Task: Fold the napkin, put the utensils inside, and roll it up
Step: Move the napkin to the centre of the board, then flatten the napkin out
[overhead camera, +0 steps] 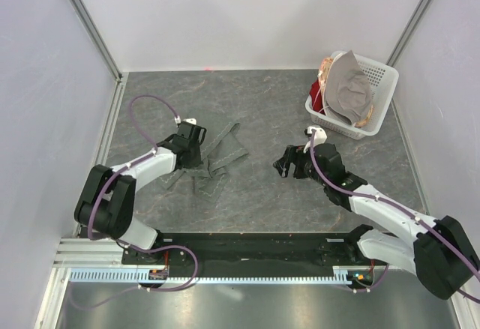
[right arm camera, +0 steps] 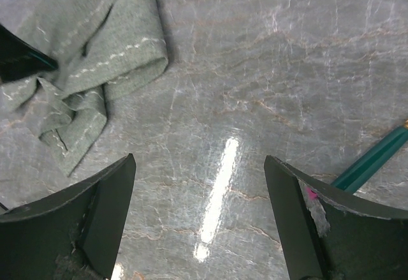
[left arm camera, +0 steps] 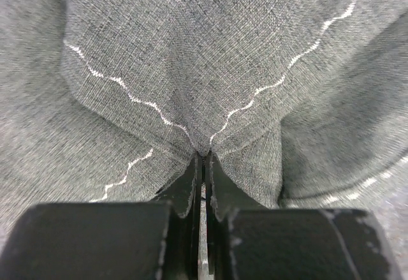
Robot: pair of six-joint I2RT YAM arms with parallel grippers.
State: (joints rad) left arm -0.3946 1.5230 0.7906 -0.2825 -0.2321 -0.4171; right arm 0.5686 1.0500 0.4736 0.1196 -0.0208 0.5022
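The napkin (overhead camera: pixel 217 157) lies crumpled on the table, left of centre. It is dark grey-green with a light stitched hem. My left gripper (overhead camera: pixel 199 148) is shut on a fold of it. In the left wrist view the cloth (left arm camera: pixel 191 69) fills the frame and the jaws (left arm camera: pixel 203 155) pinch it where two hem lines meet. My right gripper (overhead camera: pixel 285 165) is open and empty, low over bare table to the right of the napkin. In the right wrist view (right arm camera: pixel 199 160) the napkin (right arm camera: pixel 95 57) is at upper left. Only the spoon's teal handle (right arm camera: pixel 373 162) shows, by the right finger; its bowl is out of view.
A white basket (overhead camera: pixel 379 93) with a pale grey-beige cloth (overhead camera: pixel 349 89) and red and orange items stands at the back right. The table (overhead camera: pixel 262 104) is dark marbled grey, with walls on three sides. Bare surface lies between the two grippers.
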